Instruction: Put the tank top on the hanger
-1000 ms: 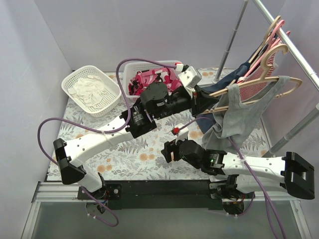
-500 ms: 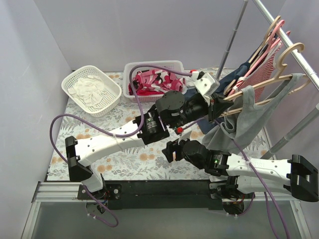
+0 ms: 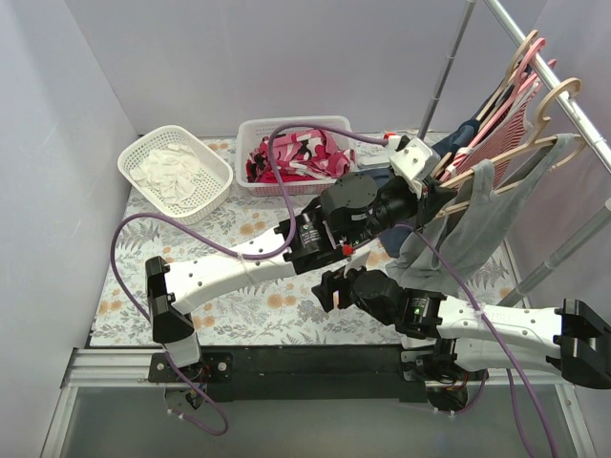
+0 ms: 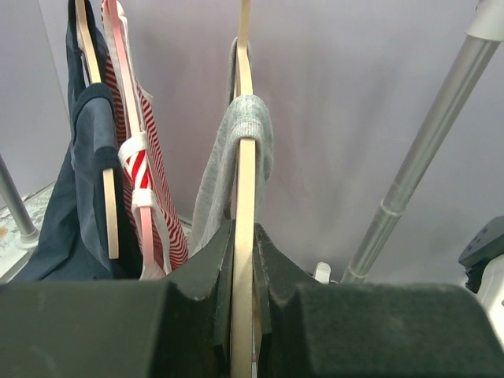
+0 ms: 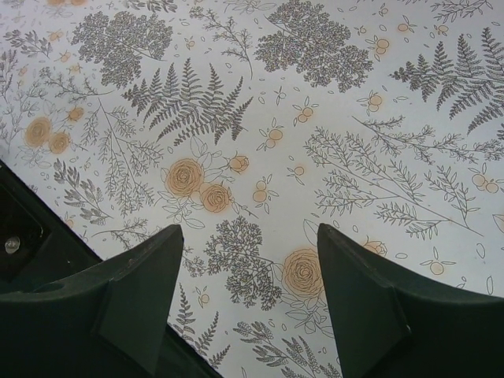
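- Left wrist view: my left end effector [image 4: 244,264] has its jaws clamped hard on the tan hanger [image 4: 246,197]. The wood runs edge-on, straight up from between the fingers.
- Tank top [image 4: 250,118]: one grey strap is folded over the hanger's arm just above my grip. The fabric falls along the left of the wood, down toward the fingers.
- To its left hang a red-and-white striped top [image 4: 146,157] and a navy garment [image 4: 79,205]. A metal pole [image 4: 425,150] slants past on the right.
- Top external: left end effector [image 3: 434,191] grips the hanger [image 3: 523,154] by its near end. The hook is up beside the rail [image 3: 506,19]; I cannot tell if they touch.
- Tank top [image 3: 477,229] sits over both hanger shoulders, with its body hanging below, just right of my grip.
- Right wrist view: right end effector [image 5: 250,232] is spread wide with nothing in it, over the floral surface [image 5: 315,118].
- From above, it [image 3: 329,286] sits low, left of the tank top's hem and well apart from the hanger.
- Writing: a small label [image 3: 412,307] on my right arm is too small to read.
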Motion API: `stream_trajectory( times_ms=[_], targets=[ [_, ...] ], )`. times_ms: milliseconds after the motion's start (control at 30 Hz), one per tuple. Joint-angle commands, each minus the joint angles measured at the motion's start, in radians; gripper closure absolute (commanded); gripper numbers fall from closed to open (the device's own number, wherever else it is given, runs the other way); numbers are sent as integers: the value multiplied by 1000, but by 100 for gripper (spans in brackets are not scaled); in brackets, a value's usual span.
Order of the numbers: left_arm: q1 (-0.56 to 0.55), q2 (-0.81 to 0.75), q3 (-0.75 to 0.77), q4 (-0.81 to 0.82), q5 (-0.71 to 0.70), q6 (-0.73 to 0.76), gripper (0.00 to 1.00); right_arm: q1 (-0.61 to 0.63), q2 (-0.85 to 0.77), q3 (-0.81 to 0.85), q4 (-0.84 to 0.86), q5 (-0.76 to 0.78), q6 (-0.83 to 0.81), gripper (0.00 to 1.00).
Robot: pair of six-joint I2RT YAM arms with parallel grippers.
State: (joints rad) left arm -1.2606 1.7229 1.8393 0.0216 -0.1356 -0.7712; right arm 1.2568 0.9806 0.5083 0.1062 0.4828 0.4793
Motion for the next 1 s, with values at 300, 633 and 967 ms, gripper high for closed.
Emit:
stream_trajectory(
  times_ms=[300, 633, 967],
  targets=[
    [-3, 63, 152, -43, -33, 16, 100, 6, -10, -1, 21, 2, 15, 23],
    [-3, 69, 147, -66, -18, -5, 76, 9, -29, -4, 6, 8, 15, 23],
    [-3, -69, 20, -54, -12, -11, 24, 12, -8, 10, 6, 4, 12, 23]
  ],
)
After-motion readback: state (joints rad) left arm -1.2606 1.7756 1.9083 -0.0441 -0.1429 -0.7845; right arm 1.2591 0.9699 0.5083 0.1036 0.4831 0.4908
